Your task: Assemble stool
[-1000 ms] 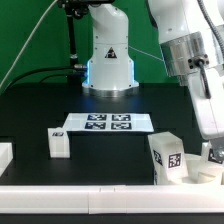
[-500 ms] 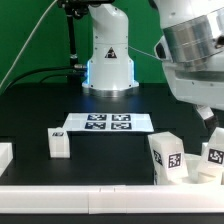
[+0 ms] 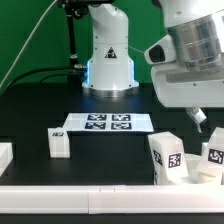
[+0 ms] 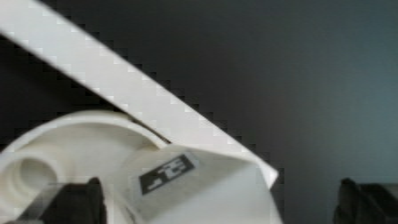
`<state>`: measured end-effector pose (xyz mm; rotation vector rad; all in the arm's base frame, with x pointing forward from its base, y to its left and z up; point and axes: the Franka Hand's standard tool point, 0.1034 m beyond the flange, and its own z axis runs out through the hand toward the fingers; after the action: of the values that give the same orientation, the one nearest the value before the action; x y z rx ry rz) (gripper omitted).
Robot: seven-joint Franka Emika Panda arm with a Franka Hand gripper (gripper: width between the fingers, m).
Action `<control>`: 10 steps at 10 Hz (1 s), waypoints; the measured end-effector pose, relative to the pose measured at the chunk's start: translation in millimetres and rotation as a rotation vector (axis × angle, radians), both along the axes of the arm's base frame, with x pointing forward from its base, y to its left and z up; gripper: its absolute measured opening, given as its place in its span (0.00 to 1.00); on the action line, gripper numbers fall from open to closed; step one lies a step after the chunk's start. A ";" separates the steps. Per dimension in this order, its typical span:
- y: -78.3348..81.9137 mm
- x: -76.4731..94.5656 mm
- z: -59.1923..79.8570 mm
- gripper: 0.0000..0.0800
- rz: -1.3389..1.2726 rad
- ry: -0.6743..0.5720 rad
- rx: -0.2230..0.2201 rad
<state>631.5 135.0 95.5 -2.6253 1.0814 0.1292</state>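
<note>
My hand [image 3: 200, 118] released, empty; I'd lower toward leg [image 3: 166, 157] at the near-right corner (exterior view), straddle squarely, then clench.

A: Where is the exterior view sitting?
B: Just off the tabletop's [image 3: 40, 110] near edge, a little above it, facing across to the arm's base [image 3: 108, 60] at the far edge. It is taking in the marker board [image 3: 108, 122] mid-frame from a middling range.
A: And the wrist view?
B: It is riding above the gripper [image 4: 222, 200] and looking down past its dark fingertips [image 4: 75, 200] — very close, yet the parts below are showing fairly clearly.
A: What are the two sharing?
B: The tabletop's near edge toward the exterior view's right. There the wrist view is filling up with a white rail [image 4: 125, 90] and a tagged white part [image 4: 178, 175] — the exterior view is catching tagged legs [image 3: 167, 158] in that same corner.
</note>
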 end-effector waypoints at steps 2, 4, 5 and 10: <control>-0.3 1.4 12.9 0.81 0.354 -0.074 -0.076; -3.2 2.0 8.3 0.81 0.578 -0.135 -0.098; -4.0 2.2 8.3 0.81 0.627 -0.148 -0.100; -9.5 1.6 6.5 0.81 1.152 -0.228 -0.129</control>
<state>633.1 125.5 102.1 -2.9143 -0.5875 -0.0075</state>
